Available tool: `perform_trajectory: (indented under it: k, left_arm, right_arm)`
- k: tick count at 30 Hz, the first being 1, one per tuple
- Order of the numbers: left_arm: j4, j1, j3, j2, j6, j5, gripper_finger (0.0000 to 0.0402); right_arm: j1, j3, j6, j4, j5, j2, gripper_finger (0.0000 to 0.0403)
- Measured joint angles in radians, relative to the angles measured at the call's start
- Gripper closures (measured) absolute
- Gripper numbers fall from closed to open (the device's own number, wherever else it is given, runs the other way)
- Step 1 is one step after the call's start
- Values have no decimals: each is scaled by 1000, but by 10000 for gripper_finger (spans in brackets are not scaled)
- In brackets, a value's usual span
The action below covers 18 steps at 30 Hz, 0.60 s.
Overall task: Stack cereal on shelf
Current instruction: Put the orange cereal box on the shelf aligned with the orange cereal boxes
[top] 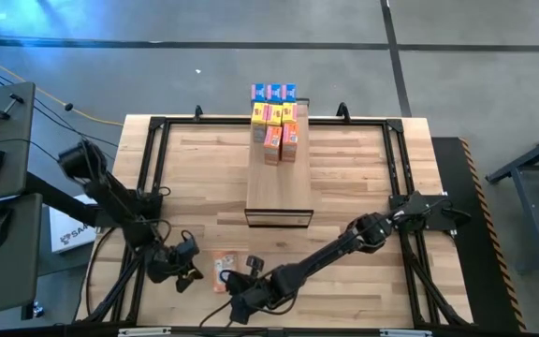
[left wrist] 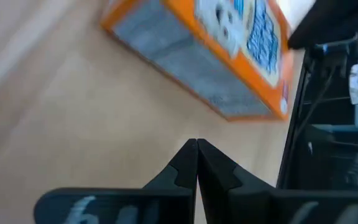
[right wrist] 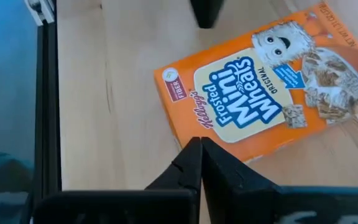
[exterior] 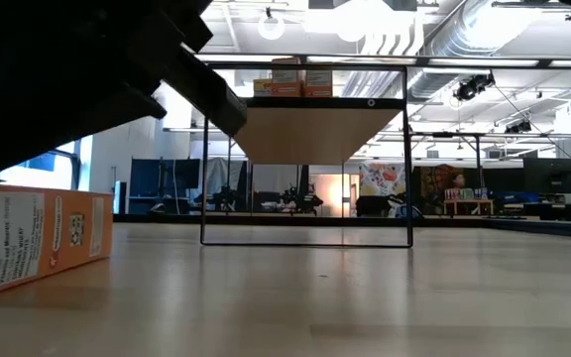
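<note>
An orange cereal box [top: 225,269] lies flat on the tabletop near the front edge, printed face up [right wrist: 260,93]; it also shows at the left of the low view [exterior: 28,238]. My left gripper [left wrist: 196,146] is shut, a little to the box's left and clear of it. My right gripper [right wrist: 199,143] is shut and comes at the box from the right, its tips over the box's edge. The shelf [top: 279,183] stands mid-table, with several blue, yellow and orange cereal boxes [top: 275,120] stacked on its far end. My right gripper's shut fingertips slant down from the table's right, over the orange box's edge [right wrist: 188,134]. I cannot tell whether they touch it. The box lies flat on the table.
A dark metal frame [top: 157,140] runs around the tabletop. The shelf's near end [top: 279,217] stands just beyond the two grippers. Cables trail by the left arm [top: 120,201]. Bare wood lies to the shelf's left and right.
</note>
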Motion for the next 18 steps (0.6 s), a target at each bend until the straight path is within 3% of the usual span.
perform_trajectory:
  k: [9, 14, 18]
  left_arm:
    - [122, -63, 1, 29, -22, -71, 402]
    - [113, -62, 47, 35, 69, -94, 401]
    - [91, -57, 84, 88, 108, -88, 402]
  right_arm:
    - [19, 57, -21, -76, 28, -34, 403]
    - [25, 55, 28, -182, 34, -51, 403]
    - [26, -6, 42, -143, -11, -45, 403]
